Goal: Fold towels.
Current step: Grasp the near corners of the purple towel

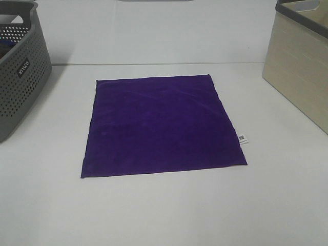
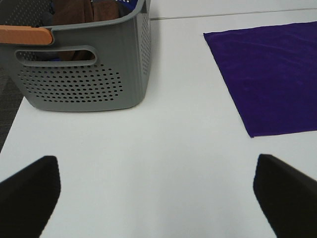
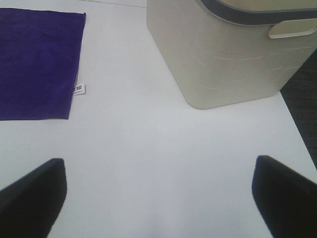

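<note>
A deep purple square towel (image 1: 163, 124) lies flat and unfolded in the middle of the white table, with a small white tag (image 1: 243, 138) on its right edge. It also shows in the left wrist view (image 2: 272, 74) and the right wrist view (image 3: 34, 62), where the tag (image 3: 79, 89) is visible. My left gripper (image 2: 158, 198) is open and empty over bare table, well off the towel's near left corner. My right gripper (image 3: 158, 198) is open and empty over bare table, off the towel's near right corner. Neither gripper shows in the high view.
A grey perforated basket (image 1: 20, 66) stands at the back left and holds brown and blue cloth (image 2: 79, 12). A beige bin (image 1: 300, 61) stands at the back right, also in the right wrist view (image 3: 223, 54). The table edge (image 3: 297, 124) is near it.
</note>
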`<control>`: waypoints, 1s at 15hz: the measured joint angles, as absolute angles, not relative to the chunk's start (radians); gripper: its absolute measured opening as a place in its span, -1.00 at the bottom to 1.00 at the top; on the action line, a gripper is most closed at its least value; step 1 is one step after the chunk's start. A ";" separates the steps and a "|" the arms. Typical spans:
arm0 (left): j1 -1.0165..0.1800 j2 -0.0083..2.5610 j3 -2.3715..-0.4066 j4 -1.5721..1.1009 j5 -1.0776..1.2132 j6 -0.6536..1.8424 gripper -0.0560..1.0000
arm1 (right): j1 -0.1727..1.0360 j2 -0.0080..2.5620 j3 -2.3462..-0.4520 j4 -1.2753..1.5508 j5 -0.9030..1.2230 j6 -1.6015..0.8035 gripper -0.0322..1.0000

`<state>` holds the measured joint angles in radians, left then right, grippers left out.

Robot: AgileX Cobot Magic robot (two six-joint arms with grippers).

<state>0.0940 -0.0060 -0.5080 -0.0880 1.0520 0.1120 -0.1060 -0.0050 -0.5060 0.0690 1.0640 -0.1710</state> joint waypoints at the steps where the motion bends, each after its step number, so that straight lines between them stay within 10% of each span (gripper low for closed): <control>1: 0.094 -0.006 -0.508 -0.088 1.052 0.112 0.97 | -0.106 -0.005 -0.506 0.069 1.064 -0.171 0.97; 15: 0.094 -0.006 -0.508 -0.093 1.052 0.117 0.97 | -0.106 -0.005 -0.506 0.069 1.064 -0.171 0.97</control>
<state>0.0940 -0.0060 -0.5080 -0.0930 1.0520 0.1170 -0.1060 -0.0050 -0.5060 0.0690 1.0640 -0.1710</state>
